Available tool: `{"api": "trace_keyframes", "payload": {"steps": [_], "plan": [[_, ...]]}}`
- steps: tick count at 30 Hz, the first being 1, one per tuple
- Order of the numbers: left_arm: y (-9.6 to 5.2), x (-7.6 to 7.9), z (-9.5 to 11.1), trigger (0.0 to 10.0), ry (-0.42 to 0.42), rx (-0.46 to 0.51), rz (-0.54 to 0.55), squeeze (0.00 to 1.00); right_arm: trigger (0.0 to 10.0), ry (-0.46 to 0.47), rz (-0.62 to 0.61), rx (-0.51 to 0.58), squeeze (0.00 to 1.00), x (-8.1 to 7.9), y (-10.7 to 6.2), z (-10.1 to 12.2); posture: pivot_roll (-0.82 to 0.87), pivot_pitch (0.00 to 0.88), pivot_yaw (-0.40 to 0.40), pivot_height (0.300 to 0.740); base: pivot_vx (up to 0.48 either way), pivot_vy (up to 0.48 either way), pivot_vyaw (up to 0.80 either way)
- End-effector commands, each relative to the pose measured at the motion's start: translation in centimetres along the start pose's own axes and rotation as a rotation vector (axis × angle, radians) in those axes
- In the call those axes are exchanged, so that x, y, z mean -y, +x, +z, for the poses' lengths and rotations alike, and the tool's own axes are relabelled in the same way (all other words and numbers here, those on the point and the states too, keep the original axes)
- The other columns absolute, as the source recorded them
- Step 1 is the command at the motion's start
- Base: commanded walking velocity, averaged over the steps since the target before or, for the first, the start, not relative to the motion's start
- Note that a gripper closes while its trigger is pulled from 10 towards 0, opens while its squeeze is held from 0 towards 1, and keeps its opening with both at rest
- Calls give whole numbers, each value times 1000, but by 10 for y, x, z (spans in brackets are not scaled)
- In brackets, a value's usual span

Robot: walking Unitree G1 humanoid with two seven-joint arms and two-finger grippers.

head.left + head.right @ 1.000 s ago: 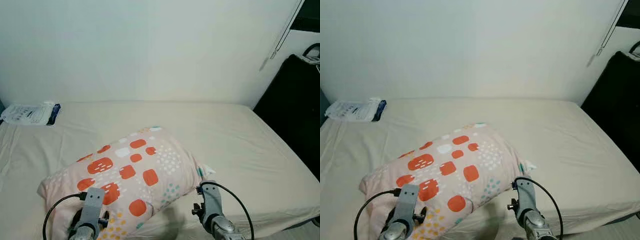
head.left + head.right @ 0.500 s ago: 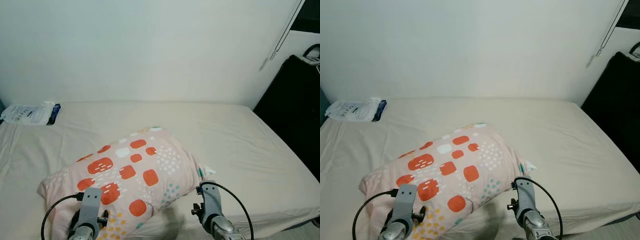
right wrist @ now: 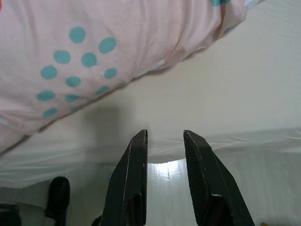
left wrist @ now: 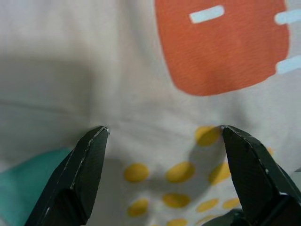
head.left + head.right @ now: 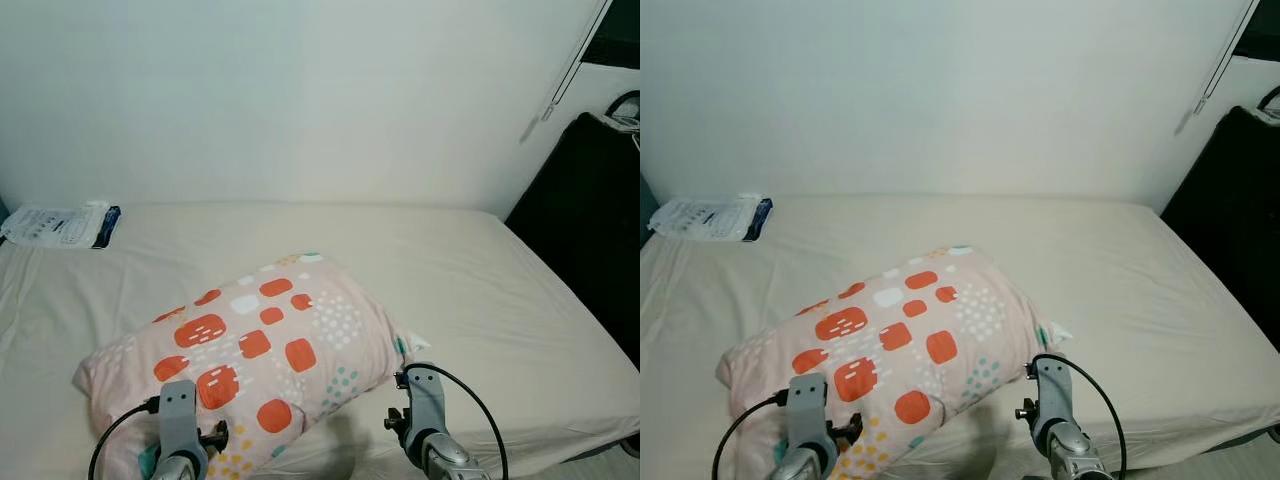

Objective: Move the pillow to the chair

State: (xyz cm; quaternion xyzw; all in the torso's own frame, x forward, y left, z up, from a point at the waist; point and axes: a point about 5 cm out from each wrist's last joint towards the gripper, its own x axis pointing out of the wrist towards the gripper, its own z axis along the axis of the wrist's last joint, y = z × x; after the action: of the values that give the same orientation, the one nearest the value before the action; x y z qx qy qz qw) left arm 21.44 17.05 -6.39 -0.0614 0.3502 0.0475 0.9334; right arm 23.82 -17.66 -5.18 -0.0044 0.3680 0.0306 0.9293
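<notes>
**Two end effectors close in on the pillow**

Two end effectors work at the near edge of the pillow [image 5: 250, 350], which lies diagonally on the bed [image 5: 480, 280], well apart from the white packet [image 5: 60, 225] by the wall. The left end effector [image 4: 162, 141] has its fingers spread wide, tips just above the pillow's near corner. The right end effector [image 3: 164, 141] hovers just beside the pillow's near right edge, over the bed's border, with its fingers only narrowly parted and holding nothing. To grasp well, the left should probably pinch a deep fold of fabric, not just the cover, while the right moves under the pillow's side so the soft bulk lifts evenly.
</notes>
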Motion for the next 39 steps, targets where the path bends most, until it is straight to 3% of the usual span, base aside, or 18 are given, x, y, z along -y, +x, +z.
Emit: {"api": "trace_keyframes", "payload": {"steps": [1,2,5,7,15,19,24,28,39], "plan": [[1,7,1,10000,44,8,-19,0,10000,-21,0,-15,0,2,0,0,119,0,-136,740,0,0,0],[1,13,2,10000,202,19,-52,0,10000,-64,4,-11,0,5,0,2,104,0,-114,740,0,0,0],[1,18,3,10000,294,27,-83,0,10000,-64,-11,-3,0,10,-1,4,102,0,-103,740,0,0,0],[1,19,3,10000,308,26,-86,0,10000,-63,-13,-2,0,11,-1,4,102,0,-103,740,0,0,0],[3,15,9,10000,332,39,-80,0,10000,-90,-17,9,0,17,-1,8,57,0,-45,740,0,0,0],[3,11,8,10000,385,17,-88,0,10000,-84,-44,51,0,25,-1,19,20,0,-30,740,0,0,0],[5,12,15,10000,323,24,-89,0,10000,-72,-31,73,0,24,1,29,18,0,-72,740,0,0,0],[10,13,31,10000,335,56,-93,0,10000,-123,-9,49,0,12,7,42,19,0,-117,740,0,0,0],[10,9,35,10000,290,91,-19,0,10000,-77,44,59,0,-17,13,55,81,0,-169,740,0,0,0]]}}
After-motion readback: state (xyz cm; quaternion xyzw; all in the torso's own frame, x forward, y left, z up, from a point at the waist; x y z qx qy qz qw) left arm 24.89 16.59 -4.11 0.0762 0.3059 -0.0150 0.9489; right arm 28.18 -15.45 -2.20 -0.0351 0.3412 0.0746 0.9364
